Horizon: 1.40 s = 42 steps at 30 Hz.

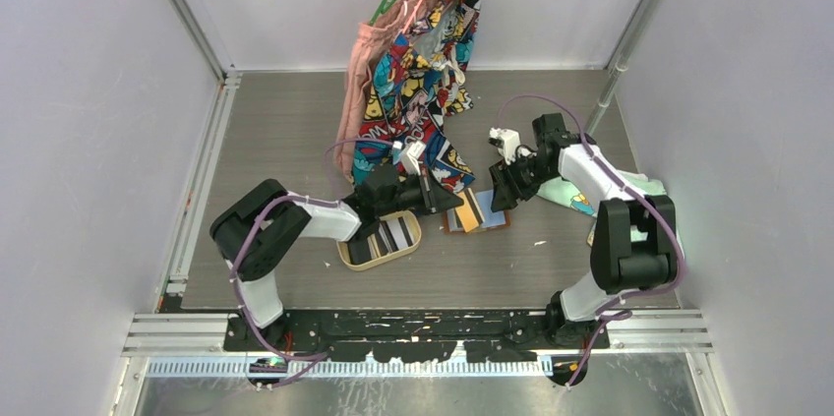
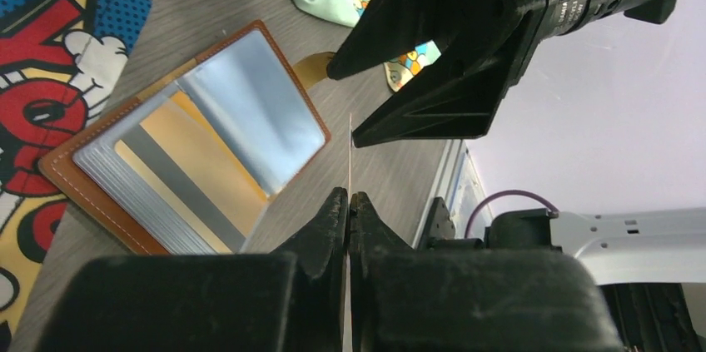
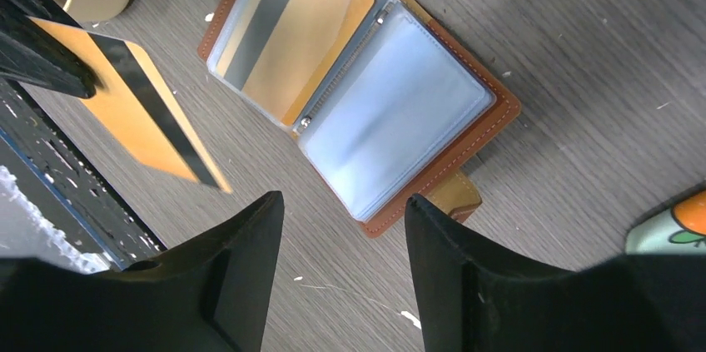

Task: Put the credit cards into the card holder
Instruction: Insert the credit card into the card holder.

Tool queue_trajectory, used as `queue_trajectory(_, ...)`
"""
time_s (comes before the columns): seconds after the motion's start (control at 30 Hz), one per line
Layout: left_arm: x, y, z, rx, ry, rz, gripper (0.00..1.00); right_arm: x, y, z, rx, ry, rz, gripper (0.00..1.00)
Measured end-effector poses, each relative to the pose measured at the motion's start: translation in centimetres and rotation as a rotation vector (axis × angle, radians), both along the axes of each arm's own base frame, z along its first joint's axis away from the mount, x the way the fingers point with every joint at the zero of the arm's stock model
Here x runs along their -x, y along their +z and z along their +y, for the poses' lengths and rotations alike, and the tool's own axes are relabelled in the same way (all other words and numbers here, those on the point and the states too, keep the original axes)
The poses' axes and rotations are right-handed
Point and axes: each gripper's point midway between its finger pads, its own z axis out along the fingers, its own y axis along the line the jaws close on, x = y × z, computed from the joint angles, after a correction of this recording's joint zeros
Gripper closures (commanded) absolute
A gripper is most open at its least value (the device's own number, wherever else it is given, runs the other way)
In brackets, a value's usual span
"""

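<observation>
The tan-brown card holder point(image 1: 478, 211) lies open on the table, showing clear sleeves; a yellow card point(image 3: 291, 36) with a grey stripe sits in one sleeve. The holder also shows in the left wrist view point(image 2: 191, 144) and the right wrist view point(image 3: 391, 111). My left gripper point(image 1: 445, 202) is shut on a yellow card with a black stripe point(image 3: 137, 111), held over the left half of the holder; in its own view the card is edge-on point(image 2: 350, 152) between the tips point(image 2: 349, 195). My right gripper point(image 3: 343, 202) is open and empty, hovering at the holder's right edge point(image 1: 506, 192).
An oval light-wood tray point(image 1: 346, 257) with black and striped cards point(image 1: 388, 236) sits left of the holder. Comic-print and pink clothes point(image 1: 423, 91) hang at the back and reach the table. A mint printed pouch point(image 1: 575, 198) lies at the right.
</observation>
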Motion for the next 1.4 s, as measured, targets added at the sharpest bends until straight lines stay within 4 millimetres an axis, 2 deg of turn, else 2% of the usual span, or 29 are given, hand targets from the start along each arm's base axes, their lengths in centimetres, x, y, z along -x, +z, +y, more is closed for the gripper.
queue_trajectory(0.33,-2.6,-2.7,-1.8,-0.069,0.027,0.036,1.0,-0.3,-3.4,-0.6,0.101,-0.078,0.136,0.52)
queue_trajectory(0.6,-4.5,-5.4,-1.6,-0.128,0.037,0.082,1.0,-0.5,-5.5,-1.6,0.183,-0.117,0.199,0.61)
queue_trajectory(0.9,-4.8,-6.8,-0.7,-0.18,0.05,0.132,1.0,-0.8,-6.2,-1.9,0.237,-0.118,0.207,0.65)
queue_trajectory(1.4,-4.8,-7.0,-0.9,-0.217,0.041,0.18,1.0,-0.8,-6.3,-1.9,0.268,-0.11,0.205,0.65)
